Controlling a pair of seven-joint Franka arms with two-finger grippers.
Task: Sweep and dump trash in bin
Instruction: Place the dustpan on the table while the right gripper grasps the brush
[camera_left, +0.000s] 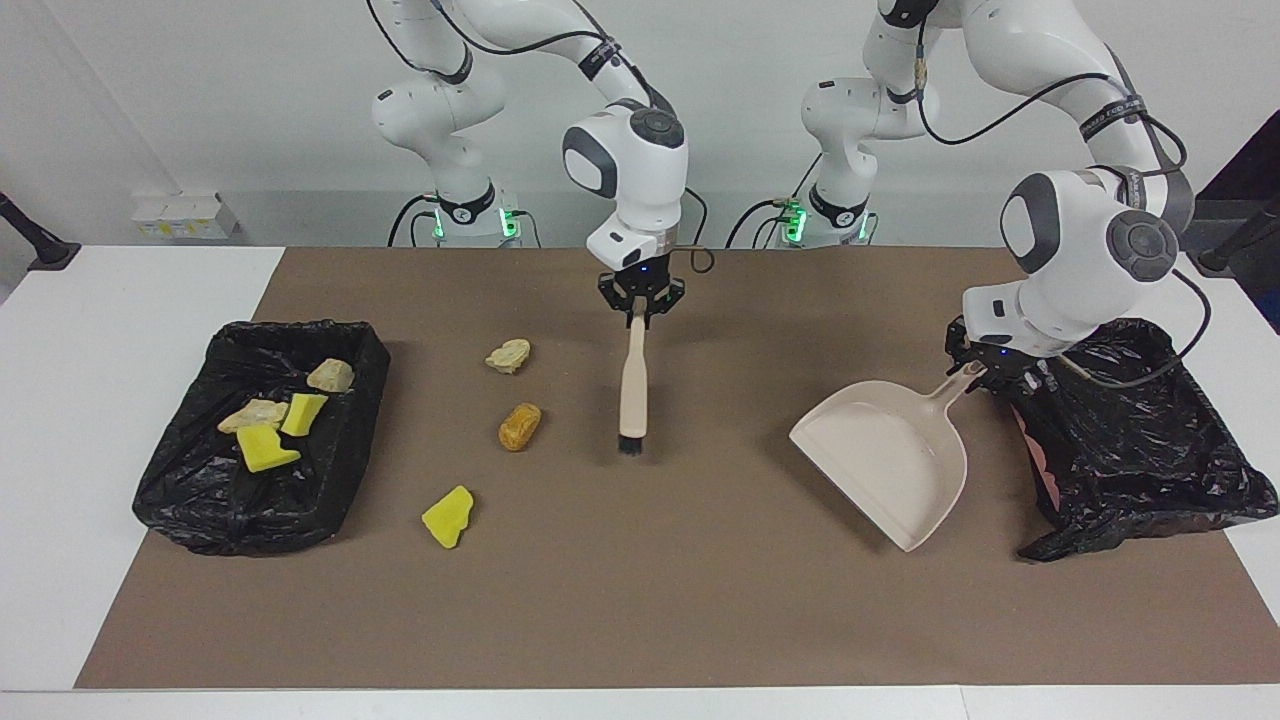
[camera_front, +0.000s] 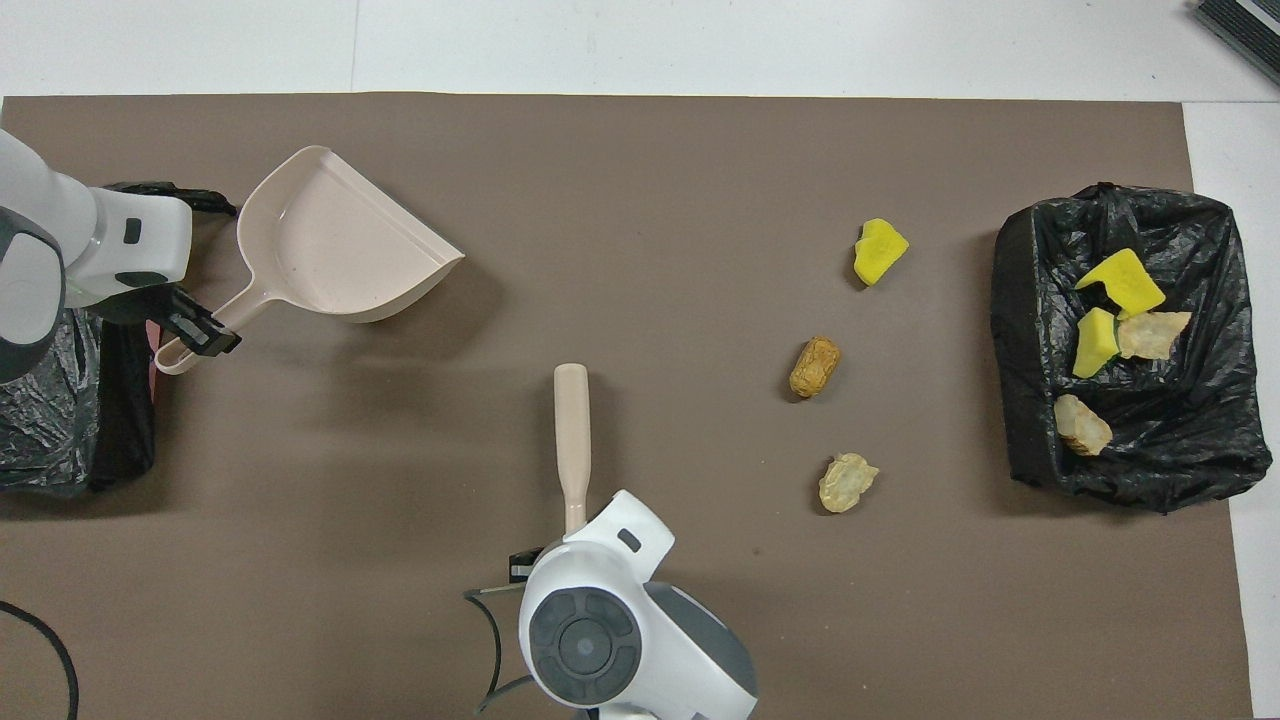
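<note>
Three pieces of trash lie on the brown mat: a pale lump (camera_left: 508, 355) (camera_front: 847, 482), an orange-brown lump (camera_left: 519, 426) (camera_front: 815, 366) and a yellow sponge chunk (camera_left: 448, 516) (camera_front: 879, 250). Several more pieces sit in the black-lined bin (camera_left: 200, 500) (camera_front: 1020, 400) at the right arm's end. My right gripper (camera_left: 640, 308) is shut on the handle of the beige brush (camera_left: 633, 385) (camera_front: 573, 430), whose dark bristles point down at the mat beside the orange-brown lump. My left gripper (camera_left: 985, 368) (camera_front: 200, 330) is shut on the handle of the beige dustpan (camera_left: 890, 460) (camera_front: 335, 240), which is tilted low over the mat.
A second black-lined bin (camera_left: 1130, 440) (camera_front: 50, 420) stands at the left arm's end, right beside the left gripper. The brown mat (camera_left: 640, 600) covers the middle of the white table.
</note>
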